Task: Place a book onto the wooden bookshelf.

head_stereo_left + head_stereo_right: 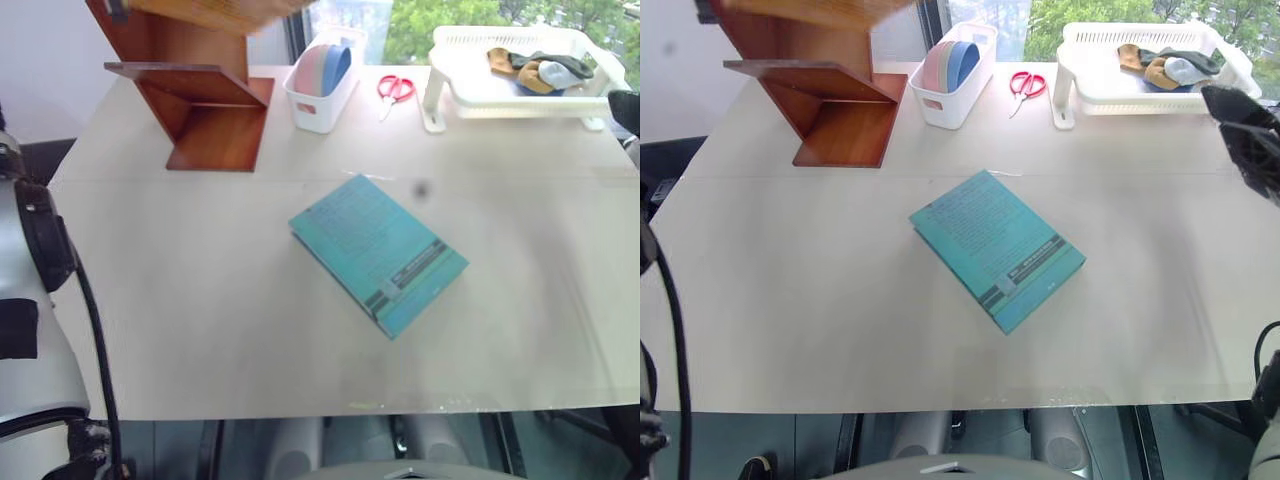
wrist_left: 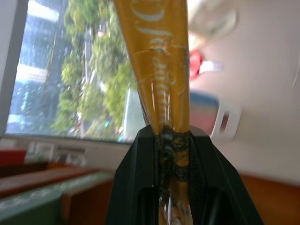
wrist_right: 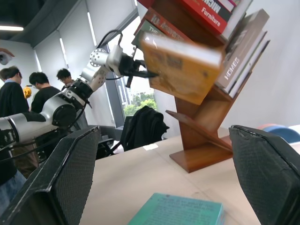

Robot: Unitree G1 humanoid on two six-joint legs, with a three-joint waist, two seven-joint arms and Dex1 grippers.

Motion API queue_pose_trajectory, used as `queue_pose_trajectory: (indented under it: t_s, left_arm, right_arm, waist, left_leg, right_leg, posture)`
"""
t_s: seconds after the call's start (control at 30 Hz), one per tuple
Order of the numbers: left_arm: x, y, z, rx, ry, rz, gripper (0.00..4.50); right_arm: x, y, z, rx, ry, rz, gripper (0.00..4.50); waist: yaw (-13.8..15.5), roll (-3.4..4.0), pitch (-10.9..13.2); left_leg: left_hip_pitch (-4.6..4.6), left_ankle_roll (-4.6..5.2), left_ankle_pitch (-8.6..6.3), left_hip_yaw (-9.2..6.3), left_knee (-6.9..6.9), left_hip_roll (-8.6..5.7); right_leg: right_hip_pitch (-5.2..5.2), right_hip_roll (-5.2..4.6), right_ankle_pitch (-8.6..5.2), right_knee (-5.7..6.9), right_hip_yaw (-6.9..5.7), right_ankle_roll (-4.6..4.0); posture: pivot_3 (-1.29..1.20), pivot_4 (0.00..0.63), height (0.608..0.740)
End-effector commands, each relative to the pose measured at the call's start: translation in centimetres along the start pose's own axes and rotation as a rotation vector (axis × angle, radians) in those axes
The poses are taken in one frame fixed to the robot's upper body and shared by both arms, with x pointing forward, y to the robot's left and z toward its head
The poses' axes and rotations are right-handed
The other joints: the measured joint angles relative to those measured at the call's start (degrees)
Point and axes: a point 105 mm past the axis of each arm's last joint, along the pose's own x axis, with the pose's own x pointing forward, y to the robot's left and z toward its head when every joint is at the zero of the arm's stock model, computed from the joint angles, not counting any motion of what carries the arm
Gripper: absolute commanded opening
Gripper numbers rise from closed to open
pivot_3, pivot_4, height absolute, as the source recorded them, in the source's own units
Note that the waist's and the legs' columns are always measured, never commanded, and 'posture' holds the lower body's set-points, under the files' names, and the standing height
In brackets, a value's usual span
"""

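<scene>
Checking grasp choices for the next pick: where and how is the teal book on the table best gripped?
The teal book lies flat and askew on the table. Probably grip one long edge from above or the side, tilting it up first, since nothing crowds it.

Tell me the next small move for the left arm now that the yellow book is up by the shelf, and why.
Probably ease the book toward the wooden bookshelf and line it up with the books already leaning there. The left gripper is shut on the book's edge, holding it in the air beside the upper boards, not resting on any. The open right gripper hangs back over the table.
</scene>
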Motion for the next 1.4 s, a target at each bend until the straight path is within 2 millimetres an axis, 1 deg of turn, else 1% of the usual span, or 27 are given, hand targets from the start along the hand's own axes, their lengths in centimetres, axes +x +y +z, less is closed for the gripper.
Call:
queue_pose_trajectory:
  t_s: [0.03,0.13,0.17,0.23,0.3,0.4,0.57,0.73,0.93,0.97,1.0,1.07,1.1,1.2,1.23,1.27,1.4]
  left_arm:
    - [-1.3,0.7,-1.7,0.081,0.123,0.053,0.35]
    - [-1.3,-0.5,-4.2,0.078,0.227,0.037,0.35]
    - [-1.1,-0.9,-4.9,0.076,0.248,0.037,0.35]
    - [-0.9,-2.0,-6.2,0.082,0.296,0.017,0.35]
    - [-0.8,-2.8,-7.3,0.072,0.332,0.003,0.35]
    - [-0.9,-3.4,-8.6,0.057,0.389,0.01,0.35]
    - [-0.7,-3.6,-9.4,0.087,0.428,0.041,0.35]
    - [-0.1,-4.3,-9.6,0.05,0.412,0.031,0.35]
    - [-0.2,-4.9,-10.3,0.033,0.453,0.005,0.35]
    - [-0.3,-4.9,-10.4,0.03,0.459,0.005,0.81]
    - [-0.4,-4.9,-10.5,0.027,0.466,0.004,1.36]
    - [-0.8,-4.9,-10.9,0.046,0.503,-0.007,2.02]
    - [-1.0,-4.7,-11.1,0.058,0.519,-0.001,2.42]
    - [-1.3,-4.5,-11.3,0.072,0.548,0.003,3.88]
    - [-1.3,-4.5,-11.4,0.07,0.554,0.0,4.29]
    - [-1.4,-4.5,-11.4,0.065,0.555,0.002,4.42]
    - [-2.1,-4.3,-11.6,0.062,0.564,0.01,4.42]
  right_arm:
    - [0.5,0.4,0.8,-0.045,-0.015,0.039,4.5]
    - [0.8,0.4,0.9,-0.054,-0.024,0.051,4.5]
    - [0.9,0.4,0.9,-0.057,-0.029,0.055,4.5]
    - [1.0,0.5,1.0,-0.059,-0.033,0.059,4.5]
    - [1.2,0.6,1.0,-0.061,-0.037,0.071,4.5]
    - [1.5,0.8,1.1,-0.066,-0.035,0.081,4.5]
    - [1.8,0.8,1.2,-0.073,-0.034,0.082,4.5]
    - [2.1,0.6,1.1,-0.074,-0.031,0.077,4.5]
    - [2.2,0.4,0.9,-0.075,-0.026,0.07,4.5]
    - [2.2,0.4,0.8,-0.076,-0.026,0.069,4.5]
    - [2.2,0.4,0.8,-0.076,-0.025,0.068,4.5]
    - [2.3,0.3,0.8,-0.076,-0.027,0.067,4.5]
    - [2.3,0.3,0.7,-0.076,-0.028,0.065,4.5]
    - [2.3,0.3,0.6,-0.075,-0.029,0.063,4.5]
    - [2.3,0.3,0.6,-0.074,-0.03,0.062,4.5]
    - [2.3,0.2,0.6,-0.074,-0.032,0.061,4.5]
    - [2.3,0.1,0.6,-0.074,-0.035,0.057,4.5]
  waist:
    - [0.0,0.0,0.0]
    - [0.0,0.0,0.0]
    - [0.0,0.0,0.0]
    - [0.0,0.0,0.0]
    - [0.0,0.0,0.0]
    - [0.0,0.0,0.0]
    - [-0.4,0.0,0.0]
    - [-0.7,0.01,0.0]
    - [-1.0,0.01,0.0]
    - [-1.1,0.01,0.0]
    - [-1.2,0.01,0.0]
    - [-1.3,0.01,0.0]
    - [-1.2,0.01,0.0]
    - [-1.1,0.01,0.0]
    - [-1.0,0.01,0.0]
    - [-1.0,0.01,0.0]
    - [-0.7,0.01,0.0]
  left_leg:
    - [-0.01,0.02,-0.01,0.0,0.0,0.02]
    - [-0.14,0.02,-0.01,0.01,0.03,0.01]
    - [-0.42,-0.02,0.02,0.0,0.11,0.04]
    - [-0.48,-0.04,0.03,0.01,0.15,0.02]
    - [-0.53,-0.03,0.03,0.0,0.22,0.02]
    - [-0.74,-0.02,0.03,0.01,0.5,0.02]
    - [-0.74,0.03,0.0,0.02,0.69,0.04]
    - [-0.73,0.02,0.0,0.02,0.69,0.07]
    - [-0.73,-0.01,0.02,0.06,0.69,0.06]
    - [-0.73,-0.01,0.02,0.06,0.69,0.06]
    - [-0.73,-0.01,0.02,0.06,0.7,0.06]
    - [-0.73,-0.01,0.02,0.05,0.7,0.06]
    - [-0.73,-0.01,0.02,0.05,0.7,0.06]
    - [-0.73,-0.01,0.02,0.04,0.71,0.06]
    - [-0.73,-0.01,0.02,0.04,0.72,0.05]
    - [-0.73,-0.01,0.02,0.05,0.72,0.04]
    - [-0.73,-0.02,0.03,0.04,0.73,0.04]
  right_leg:
    - [0.0,0.01,0.0,-0.02,-0.01,0.0]
    - [-0.12,-0.03,0.0,0.0,-0.01,0.0]
    - [-0.4,-0.05,0.0,0.11,-0.01,0.0]
    - [-0.49,-0.05,0.0,0.23,0.0,0.0]
    - [-0.56,-0.03,0.0,0.35,-0.01,0.0]
    - [-0.79,0.0,0.0,0.67,0.01,0.0]
    - [-0.77,0.06,0.0,0.81,0.02,0.0]
    - [-0.79,0.11,0.0,0.86,0.04,0.0]
    - [-0.79,0.09,0.0,0.84,0.07,0.0]
    - [-0.79,0.09,0.0,0.85,0.08,0.0]
    - [-0.79,0.1,0.0,0.85,0.08,0.0]
    - [-0.79,0.1,0.0,0.86,0.08,0.0]
    - [-0.79,0.1,0.0,0.85,0.08,0.0]
    - [-0.79,0.1,0.0,0.85,0.07,0.0]
    - [-0.78,0.09,0.0,0.85,0.07,0.0]
    - [-0.78,0.08,0.0,0.86,0.07,0.0]
    - [-0.78,0.08,0.0,0.86,0.07,0.0]
  posture:
    - [0.0,0.15,0.74]
    - [0.0,0.15,0.74]
    - [0.0,0.15,0.74]
    - [0.0,0.15,0.74]
    - [0.0,0.15,0.74]
    - [0.0,0.15,0.74]
    - [0.0,0.15,0.74]
    - [0.0,0.15,0.74]
    - [0.0,0.15,0.74]
    - [0.0,0.15,0.74]
    - [0.0,0.15,0.74]
    - [0.0,0.15,0.74]
    - [0.0,0.15,0.74]
    - [0.0,0.15,0.74]
    - [0.0,0.15,0.74]
    - [0.0,0.15,0.74]
    - [0.0,0.15,0.74]
